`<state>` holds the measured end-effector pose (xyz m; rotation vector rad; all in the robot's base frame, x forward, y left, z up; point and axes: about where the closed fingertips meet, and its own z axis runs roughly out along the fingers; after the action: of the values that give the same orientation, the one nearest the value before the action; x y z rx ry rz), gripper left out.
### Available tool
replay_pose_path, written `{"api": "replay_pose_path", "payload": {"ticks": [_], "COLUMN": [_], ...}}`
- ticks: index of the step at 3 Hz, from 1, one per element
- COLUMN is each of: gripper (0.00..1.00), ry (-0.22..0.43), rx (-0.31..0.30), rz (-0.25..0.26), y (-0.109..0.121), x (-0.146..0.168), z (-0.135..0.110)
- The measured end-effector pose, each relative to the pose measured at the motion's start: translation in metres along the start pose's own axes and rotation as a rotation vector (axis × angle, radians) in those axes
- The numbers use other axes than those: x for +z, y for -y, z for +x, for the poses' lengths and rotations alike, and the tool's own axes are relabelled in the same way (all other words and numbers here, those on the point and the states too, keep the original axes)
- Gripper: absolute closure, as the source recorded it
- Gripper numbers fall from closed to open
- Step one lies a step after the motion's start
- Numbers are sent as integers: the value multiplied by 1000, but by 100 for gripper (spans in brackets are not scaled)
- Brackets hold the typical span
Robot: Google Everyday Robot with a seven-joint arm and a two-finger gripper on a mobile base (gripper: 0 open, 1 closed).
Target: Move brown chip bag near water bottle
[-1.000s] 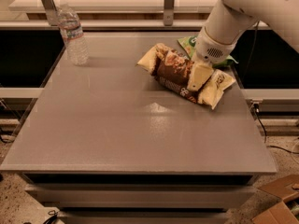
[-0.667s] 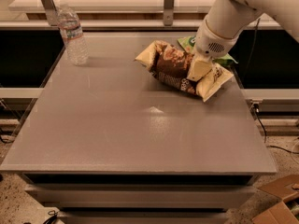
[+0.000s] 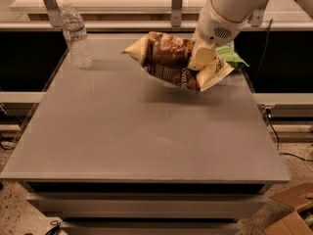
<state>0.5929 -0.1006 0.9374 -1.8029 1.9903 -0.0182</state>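
The brown chip bag [image 3: 171, 62] hangs tilted in the air above the back right part of the grey table [image 3: 122, 131], its shadow on the tabletop beneath. My gripper [image 3: 199, 58] comes down from the white arm at the upper right and is shut on the bag's right end. The water bottle [image 3: 76, 35] stands upright at the table's back left corner, well apart from the bag.
A green snack bag [image 3: 232, 58] lies on the table behind the lifted bag, near the right edge. A metal rail with posts [image 3: 177, 4] runs behind the table. A cardboard box [image 3: 293, 214] and cables lie on the floor at the right.
The gripper has lifted the brown chip bag off the table and carried it a little to the left. The bottle has not moved.
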Motion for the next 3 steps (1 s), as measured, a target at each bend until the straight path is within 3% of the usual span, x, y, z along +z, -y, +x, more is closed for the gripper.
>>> {"api": "replay_pose_path", "payload": {"ticks": [2, 3], "gripper": [100, 100], "ry": [-15, -41], "rx": [-2, -37], "rz": [18, 32], "y": [3, 14], "x": [2, 6], "z": [-6, -25]}}
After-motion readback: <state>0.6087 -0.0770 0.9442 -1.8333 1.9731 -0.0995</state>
